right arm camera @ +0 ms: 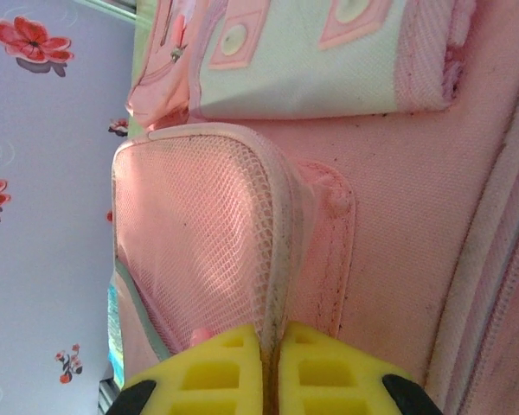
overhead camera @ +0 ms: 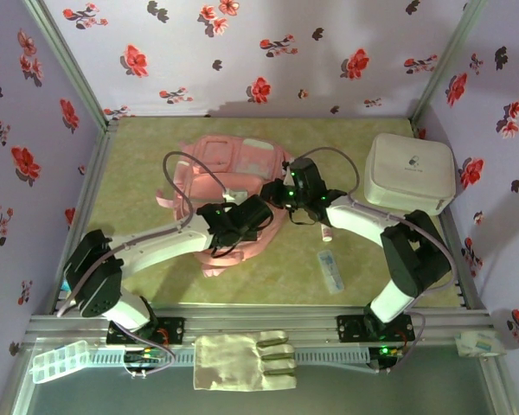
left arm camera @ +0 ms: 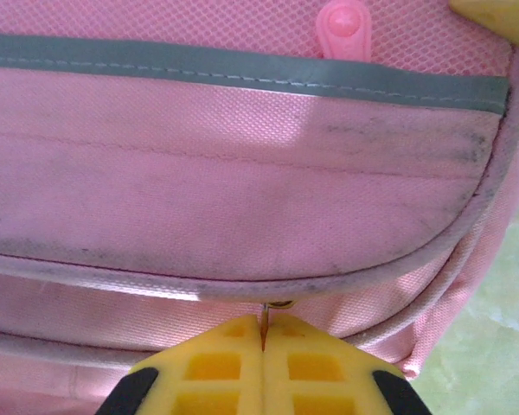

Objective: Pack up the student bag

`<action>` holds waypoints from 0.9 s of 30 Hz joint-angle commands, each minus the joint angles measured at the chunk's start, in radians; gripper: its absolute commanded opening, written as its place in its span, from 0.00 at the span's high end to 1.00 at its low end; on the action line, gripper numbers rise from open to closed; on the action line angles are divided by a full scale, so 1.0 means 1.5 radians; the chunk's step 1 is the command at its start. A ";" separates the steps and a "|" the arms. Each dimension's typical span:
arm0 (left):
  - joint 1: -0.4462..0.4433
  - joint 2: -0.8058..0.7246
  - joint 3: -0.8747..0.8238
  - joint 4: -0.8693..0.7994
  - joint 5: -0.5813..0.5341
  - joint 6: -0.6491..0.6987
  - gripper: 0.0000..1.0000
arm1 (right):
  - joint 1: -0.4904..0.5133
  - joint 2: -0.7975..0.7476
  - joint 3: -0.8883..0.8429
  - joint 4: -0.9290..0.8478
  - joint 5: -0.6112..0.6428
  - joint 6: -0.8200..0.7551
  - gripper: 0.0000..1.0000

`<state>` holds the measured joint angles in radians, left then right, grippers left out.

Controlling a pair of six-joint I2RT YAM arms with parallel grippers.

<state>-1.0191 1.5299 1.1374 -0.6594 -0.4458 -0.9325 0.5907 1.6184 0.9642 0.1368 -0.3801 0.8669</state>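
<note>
Student bag (overhead camera: 233,160) lies flat — long axis near-to-far, front face up.

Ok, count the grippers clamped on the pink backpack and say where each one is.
2. The left gripper is shut on a zipper pull under the student bag's front pocket; the right gripper pinches its mesh pocket's rim.

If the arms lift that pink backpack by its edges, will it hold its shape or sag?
Likely sags: the student bag lies rumpled, all soft fabric. The mesh pocket pinched by the right gripper would probably stretch first. It looks bulky, but probably light for its size.
</note>
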 commanded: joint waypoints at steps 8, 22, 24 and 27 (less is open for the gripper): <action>0.071 -0.128 -0.122 0.062 0.033 0.130 1.00 | -0.090 0.006 0.051 -0.067 0.085 -0.088 0.98; 0.168 -0.145 -0.151 0.246 0.269 0.294 1.00 | -0.153 -0.071 0.041 -0.130 -0.016 -0.003 0.40; 0.168 -0.140 -0.145 0.249 0.287 0.307 1.00 | -0.151 -0.108 0.010 -0.141 -0.015 0.021 0.36; 0.168 -0.135 -0.136 0.252 0.307 0.316 1.00 | -0.149 -0.151 -0.048 -0.119 -0.002 0.092 0.34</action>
<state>-0.7666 1.3163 0.8822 -0.3439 -0.0643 -0.5125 0.3592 1.4342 0.9604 -0.0406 -0.3820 0.8982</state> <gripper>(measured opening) 0.048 0.656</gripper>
